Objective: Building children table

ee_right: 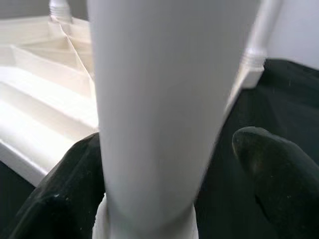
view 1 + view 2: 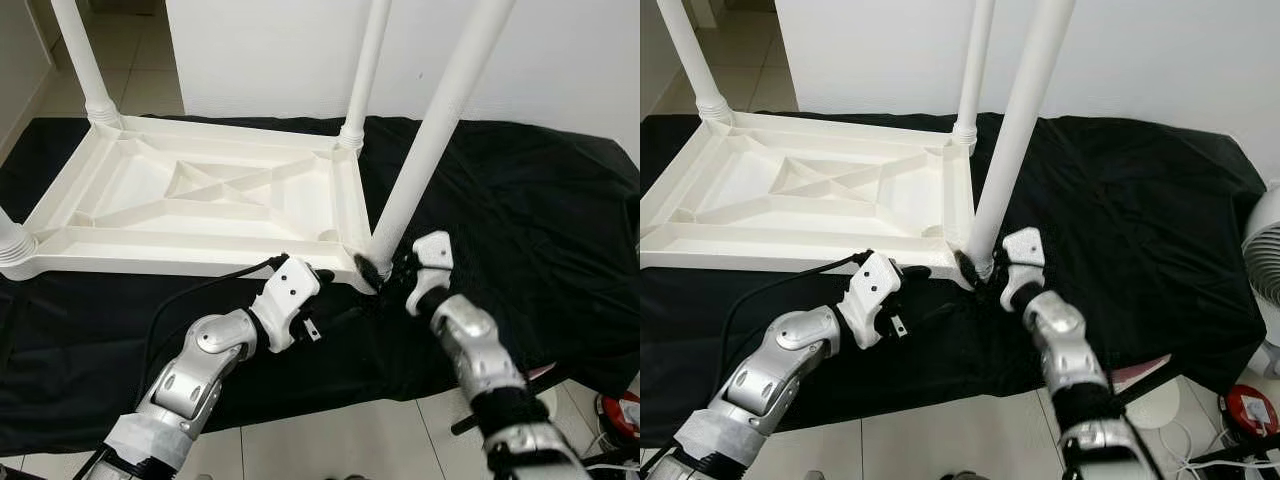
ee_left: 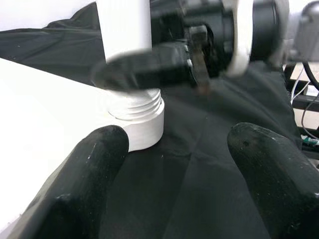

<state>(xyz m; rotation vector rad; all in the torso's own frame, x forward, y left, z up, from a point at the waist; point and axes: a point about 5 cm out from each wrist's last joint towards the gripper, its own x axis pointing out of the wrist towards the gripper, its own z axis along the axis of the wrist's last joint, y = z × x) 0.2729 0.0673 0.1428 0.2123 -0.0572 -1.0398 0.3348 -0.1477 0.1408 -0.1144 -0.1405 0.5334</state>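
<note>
Both grippers are set at the near-right corner of the upturned tabletop (image 2: 200, 195), the right gripper (image 2: 385, 275) spread around the leg (image 2: 420, 160) low by its threaded socket, the left gripper (image 2: 325, 275) held open beside it; light, stiff, slick plastic is judged.

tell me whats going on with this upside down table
The robot is assembling a white plastic table top lying upside down on a black cloth. Its right gripper is around the base of the near-right leg at its corner socket, fingers either side. The left gripper is open beside that corner, holding nothing. Legs also stand in the other corners.
</note>
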